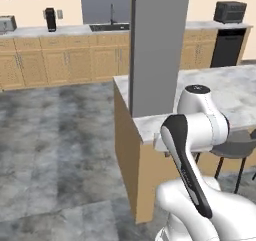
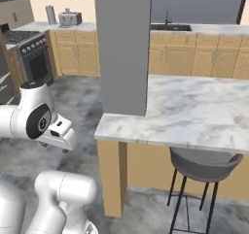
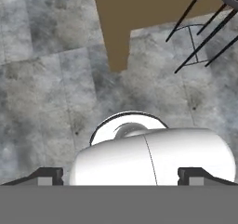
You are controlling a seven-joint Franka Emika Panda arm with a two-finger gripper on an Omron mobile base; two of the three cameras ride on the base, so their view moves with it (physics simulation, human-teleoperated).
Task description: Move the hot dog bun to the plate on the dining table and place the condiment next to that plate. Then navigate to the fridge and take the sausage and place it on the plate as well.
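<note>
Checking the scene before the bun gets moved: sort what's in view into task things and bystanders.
Task things:
- dining table, marble top bare where seen
- tool, fingertips apart

Bystanders:
- grey pillar
- stool
- toaster
- stove
- sink
- microwave

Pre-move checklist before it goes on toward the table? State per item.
1. Gripper empty: ok, the wide-set fingers have nothing between them.
2. Gripper pose: points down at the grey floor, arm folded close to the base.
3. Dining table in reach: cannot tell; its corner is near, marble top bare where seen.
4. Bun, blue plate, condiment located: not ok, none seen on this end.
5. Obstacles: not ok, grey pillar stands on the table corner, stool tucked under the edge.
</note>
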